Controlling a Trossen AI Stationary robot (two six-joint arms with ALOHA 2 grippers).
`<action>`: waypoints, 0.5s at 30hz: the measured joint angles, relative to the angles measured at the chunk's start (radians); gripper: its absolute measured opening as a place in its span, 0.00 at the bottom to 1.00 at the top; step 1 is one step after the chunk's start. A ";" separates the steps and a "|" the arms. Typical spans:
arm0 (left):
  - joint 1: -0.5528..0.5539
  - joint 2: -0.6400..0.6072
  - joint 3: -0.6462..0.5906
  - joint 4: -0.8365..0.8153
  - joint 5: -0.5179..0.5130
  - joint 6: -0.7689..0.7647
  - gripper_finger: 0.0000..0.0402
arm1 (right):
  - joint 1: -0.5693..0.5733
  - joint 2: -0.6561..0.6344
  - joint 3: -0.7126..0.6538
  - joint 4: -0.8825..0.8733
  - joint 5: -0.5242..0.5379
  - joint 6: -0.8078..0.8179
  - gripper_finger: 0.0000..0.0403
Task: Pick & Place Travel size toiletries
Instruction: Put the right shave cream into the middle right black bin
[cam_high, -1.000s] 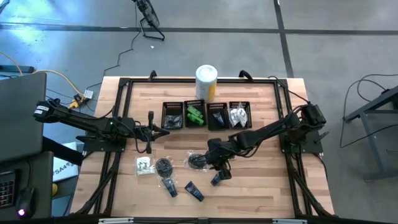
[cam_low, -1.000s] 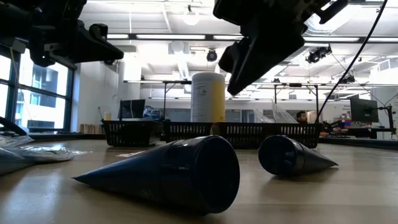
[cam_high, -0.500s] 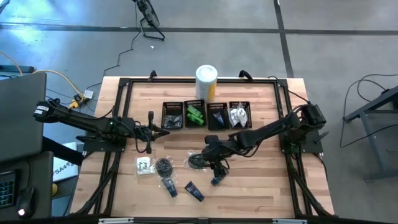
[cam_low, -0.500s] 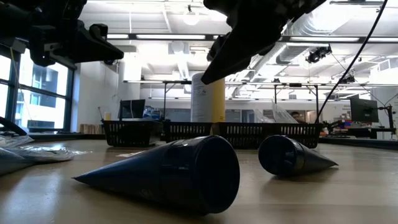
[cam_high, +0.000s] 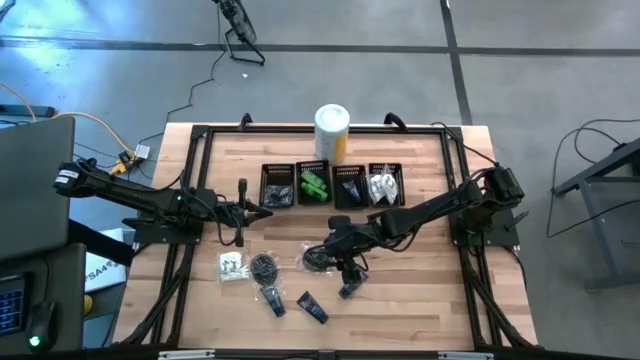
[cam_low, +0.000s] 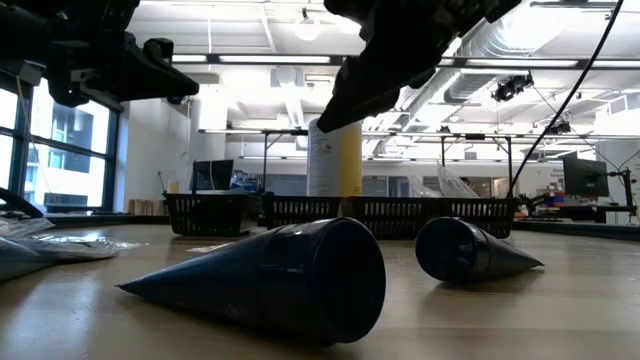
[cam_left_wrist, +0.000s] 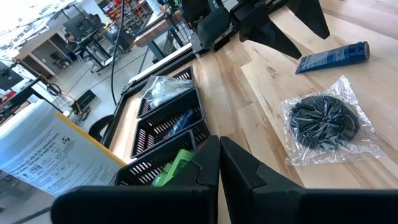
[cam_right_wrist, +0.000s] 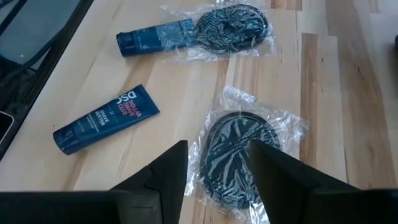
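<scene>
bare wood around bagged bundle beneath spread right tool, left tool together

"DSC" and "SHAVE BUTTER" can be read on the dark blue tube. The print on the white-and-yellow canister cannot be made out.

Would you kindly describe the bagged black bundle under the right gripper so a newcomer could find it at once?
Start at the row of four black mesh bins in the middle of the wooden table. In front of them, the right gripper hangs open over a black round bundle in clear crinkly plastic. A second bagged bundle touches a blue tube; this one lies alone.
</scene>
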 joint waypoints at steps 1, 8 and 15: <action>0.000 0.000 0.000 0.000 0.000 0.000 0.02 | 0.000 0.000 0.000 0.000 -0.001 0.000 0.41; 0.000 0.000 0.000 0.000 0.000 0.003 0.02 | 0.003 0.000 0.000 -0.008 -0.077 -0.081 0.41; 0.000 0.000 0.000 0.000 0.000 0.003 0.02 | 0.044 0.000 0.000 -0.131 0.048 -0.179 0.49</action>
